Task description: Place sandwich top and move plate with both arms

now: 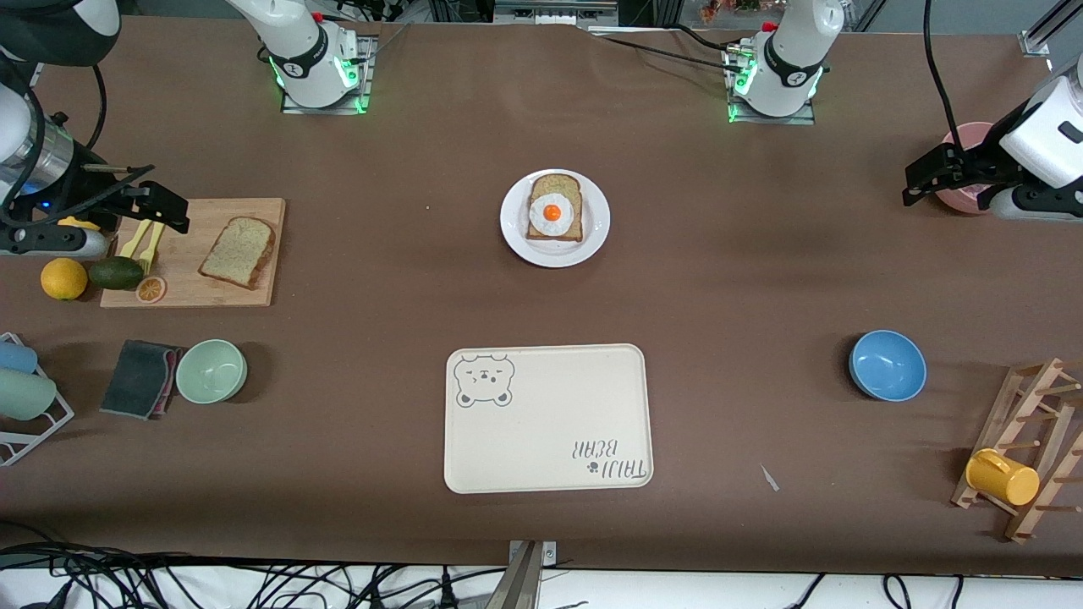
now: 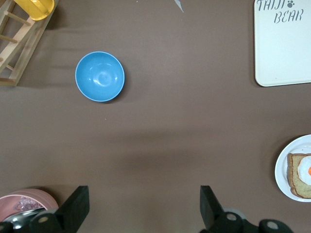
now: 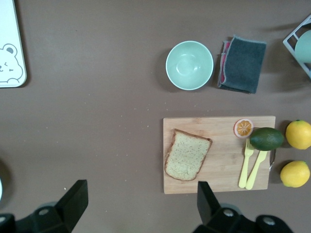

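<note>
The sandwich top (image 1: 239, 251), a plain speckled slice, lies on a wooden cutting board (image 1: 190, 292) toward the right arm's end of the table; the right wrist view shows the sandwich top (image 3: 187, 154) too. The white plate (image 1: 516, 237) sits mid-table between the arm bases and the tray, bearing a bread slice with a fried egg (image 1: 555, 209). My right gripper (image 1: 173, 211) (image 3: 141, 196) hangs open and empty above the board's outer end. At the left arm's end, my left gripper (image 1: 914, 186) (image 2: 144, 199) is open and empty over bare table beside a pink bowl (image 1: 964, 139). The plate's rim (image 2: 283, 165) shows in the left wrist view.
A cream bear-print tray (image 1: 550, 414) lies nearer the front camera than the plate. A blue bowl (image 1: 887, 365) and a wooden rack with a yellow cup (image 1: 1003, 476) stand at the left arm's end. A green bowl (image 1: 211, 370), grey cloth (image 1: 140, 378) and avocado are by the board, and a yellow fork and knife lie on it.
</note>
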`<move>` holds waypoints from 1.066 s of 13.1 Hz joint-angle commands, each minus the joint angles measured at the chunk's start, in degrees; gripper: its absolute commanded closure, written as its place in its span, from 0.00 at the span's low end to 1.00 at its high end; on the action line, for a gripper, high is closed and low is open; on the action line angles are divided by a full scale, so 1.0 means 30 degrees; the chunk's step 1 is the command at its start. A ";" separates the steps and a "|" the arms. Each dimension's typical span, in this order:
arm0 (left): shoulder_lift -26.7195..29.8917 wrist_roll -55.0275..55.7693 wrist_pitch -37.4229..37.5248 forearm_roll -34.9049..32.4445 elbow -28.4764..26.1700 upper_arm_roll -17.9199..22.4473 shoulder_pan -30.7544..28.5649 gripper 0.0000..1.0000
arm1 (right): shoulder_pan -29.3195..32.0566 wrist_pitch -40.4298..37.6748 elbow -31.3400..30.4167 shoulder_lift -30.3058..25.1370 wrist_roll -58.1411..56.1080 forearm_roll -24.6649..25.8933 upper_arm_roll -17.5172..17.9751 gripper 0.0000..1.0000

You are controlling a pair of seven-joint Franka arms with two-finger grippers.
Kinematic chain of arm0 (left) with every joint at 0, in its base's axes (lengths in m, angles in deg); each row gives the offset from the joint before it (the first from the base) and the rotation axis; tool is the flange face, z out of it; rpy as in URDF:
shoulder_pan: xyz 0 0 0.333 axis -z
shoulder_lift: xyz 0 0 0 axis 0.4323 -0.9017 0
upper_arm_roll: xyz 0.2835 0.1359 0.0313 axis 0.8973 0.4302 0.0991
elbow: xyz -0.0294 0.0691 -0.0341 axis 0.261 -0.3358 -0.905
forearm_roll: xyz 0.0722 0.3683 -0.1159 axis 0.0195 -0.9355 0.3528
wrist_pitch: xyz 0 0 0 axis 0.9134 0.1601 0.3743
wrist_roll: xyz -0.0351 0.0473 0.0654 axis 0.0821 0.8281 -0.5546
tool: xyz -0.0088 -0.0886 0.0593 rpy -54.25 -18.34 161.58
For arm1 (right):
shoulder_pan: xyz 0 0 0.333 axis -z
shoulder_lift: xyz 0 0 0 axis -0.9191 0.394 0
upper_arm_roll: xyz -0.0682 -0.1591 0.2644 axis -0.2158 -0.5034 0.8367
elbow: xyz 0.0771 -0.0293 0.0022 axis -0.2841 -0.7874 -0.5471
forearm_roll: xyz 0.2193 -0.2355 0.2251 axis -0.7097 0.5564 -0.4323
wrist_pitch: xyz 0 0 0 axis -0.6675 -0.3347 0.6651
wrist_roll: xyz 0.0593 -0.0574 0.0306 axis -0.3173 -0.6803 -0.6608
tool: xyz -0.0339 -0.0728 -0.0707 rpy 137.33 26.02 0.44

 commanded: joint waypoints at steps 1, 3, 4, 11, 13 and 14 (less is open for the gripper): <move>0.0156 -0.0387 0.0184 -0.0589 0.0060 -0.0055 -0.0094 0.00 | -0.0630 0.0226 -0.0288 -0.0249 0.0223 0.0897 0.0255 0.01; 0.0156 -0.0387 0.0154 -0.0618 0.0060 -0.0055 -0.0094 0.00 | -0.0694 0.0227 -0.0347 -0.0191 -0.0036 0.0928 0.0255 0.05; 0.0156 -0.0387 0.0154 -0.0618 0.0032 -0.0055 -0.0094 0.00 | -0.0694 0.0169 -0.0376 -0.0133 -0.0039 0.0928 0.0255 0.04; 0.0156 -0.0329 0.0183 -0.0618 0.0031 -0.0114 -0.0064 0.00 | -0.0694 0.0840 -0.1106 -0.0365 0.1074 0.0226 0.0138 0.04; 0.0156 -0.0329 0.0183 -0.0618 0.0031 -0.0085 -0.0093 0.00 | -0.0723 0.1103 -0.1925 -0.0571 0.1074 0.0254 0.0138 0.01; 0.0156 -0.0329 0.0183 -0.0618 0.0031 -0.0085 -0.0094 0.00 | -0.0694 0.1744 -0.2886 -0.0861 0.1132 0.0254 0.0138 0.01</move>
